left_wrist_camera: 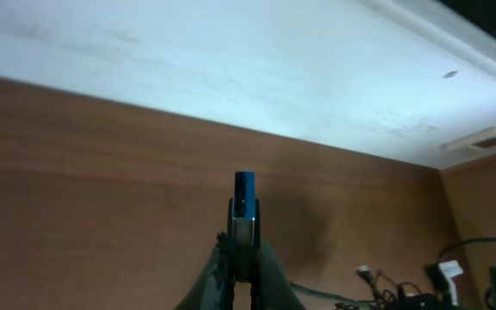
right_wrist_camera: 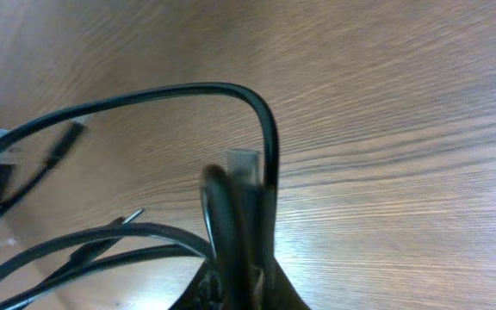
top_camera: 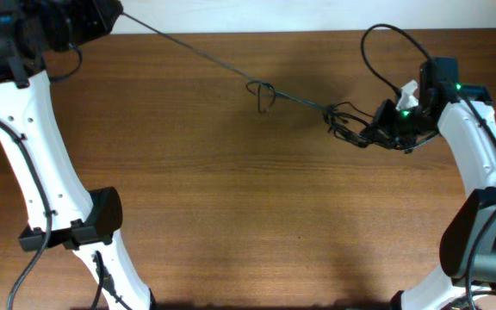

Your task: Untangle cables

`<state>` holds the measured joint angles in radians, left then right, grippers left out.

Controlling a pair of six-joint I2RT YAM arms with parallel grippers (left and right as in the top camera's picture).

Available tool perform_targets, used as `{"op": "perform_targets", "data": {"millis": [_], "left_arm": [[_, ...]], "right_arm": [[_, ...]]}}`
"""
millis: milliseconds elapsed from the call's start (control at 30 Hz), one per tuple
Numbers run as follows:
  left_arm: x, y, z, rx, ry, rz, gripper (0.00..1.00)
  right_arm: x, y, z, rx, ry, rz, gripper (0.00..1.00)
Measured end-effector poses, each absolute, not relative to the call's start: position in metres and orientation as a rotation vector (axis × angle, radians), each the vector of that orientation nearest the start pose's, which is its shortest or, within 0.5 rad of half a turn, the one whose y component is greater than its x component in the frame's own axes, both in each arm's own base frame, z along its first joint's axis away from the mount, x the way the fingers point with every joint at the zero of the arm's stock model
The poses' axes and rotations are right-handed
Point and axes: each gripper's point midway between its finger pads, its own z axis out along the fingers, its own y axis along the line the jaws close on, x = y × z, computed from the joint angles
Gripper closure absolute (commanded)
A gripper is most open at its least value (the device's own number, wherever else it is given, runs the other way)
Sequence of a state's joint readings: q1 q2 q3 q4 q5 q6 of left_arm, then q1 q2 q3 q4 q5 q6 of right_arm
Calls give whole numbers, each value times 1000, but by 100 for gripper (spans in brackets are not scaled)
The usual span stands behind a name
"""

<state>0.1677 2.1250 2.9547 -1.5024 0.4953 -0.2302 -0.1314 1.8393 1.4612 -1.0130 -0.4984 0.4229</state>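
A thin black cable [top_camera: 205, 53] stretches taut across the brown table from my left gripper [top_camera: 110, 10] at the top left to my right gripper [top_camera: 384, 127] at the right. A small knot [top_camera: 263, 92] sits midway along it. A bunch of tangled black cables [top_camera: 349, 122] hangs at the right gripper. In the left wrist view the left gripper [left_wrist_camera: 245, 250] is shut on a silvery plug with a blue tip [left_wrist_camera: 244, 205]. In the right wrist view the right gripper [right_wrist_camera: 239, 258] is shut on several black cables [right_wrist_camera: 145, 99], with loose plug ends [right_wrist_camera: 63, 142] at the left.
A black cable loop [top_camera: 386, 52] rises from the right arm's wrist. The white left arm [top_camera: 50, 172] spans the left side and the white right arm [top_camera: 480, 172] the right edge. A pale wall [left_wrist_camera: 231, 69] borders the table's far edge.
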Motion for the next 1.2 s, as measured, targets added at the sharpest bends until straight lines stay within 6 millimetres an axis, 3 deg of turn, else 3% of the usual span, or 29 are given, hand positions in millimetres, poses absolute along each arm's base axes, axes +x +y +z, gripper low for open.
{"op": "perform_targets", "data": {"millis": [100,167,200,233,333,367,400,433,467,533,600,633,667,733,767,867,967,1033,1100,1167,1200], "left_arm": [[459,19,406,-268,2252,-476,100],[449,50,389,-389,2315,-308,100],[439,70,379,-466,2353,-209,100],[435,77,377,-483,2363,-184,100],[440,56,340,-464,2501,-255,100],[443,43,316,-431,2586,-273,87],[446,34,303,-399,2631,-284,52],[446,28,290,-364,2677,-289,9],[445,25,286,-341,2693,-287,1],[446,12,283,-275,2711,-291,1],[446,-16,286,-91,2707,-347,1],[445,-32,292,46,2683,-397,1],[437,-62,303,318,2622,-505,1],[429,-102,308,613,2535,-566,0],[427,-106,305,660,2533,-557,0],[419,-116,267,749,2656,-487,0],[403,-146,236,998,2669,-498,4],[407,-151,224,985,2683,-505,16],[411,-155,216,873,2734,-523,17],[416,-169,193,778,2779,-541,17],[415,-183,170,750,2811,-553,23]], "right_arm": [[380,6,104,766,2873,647,55],[371,-1,100,666,2922,603,39],[368,-1,100,560,2938,624,37],[366,8,102,466,2944,683,35],[360,42,104,247,2977,749,32],[355,63,105,141,2994,770,32],[353,68,105,120,3002,773,31],[350,73,107,108,3017,781,30],[350,73,109,106,3021,783,30],[356,74,128,101,3009,781,29],[361,74,156,86,2981,774,26],[362,74,168,79,2968,770,24],[363,75,180,64,2942,765,23],[363,74,186,53,2925,746,23],[363,73,186,55,2929,731,21],[362,70,184,56,2937,710,20],[362,70,184,59,2941,709,19],[361,70,184,59,2942,708,19],[361,70,184,59,2942,705,19],[362,70,184,60,2942,704,18],[362,70,184,58,2942,705,18]]}}
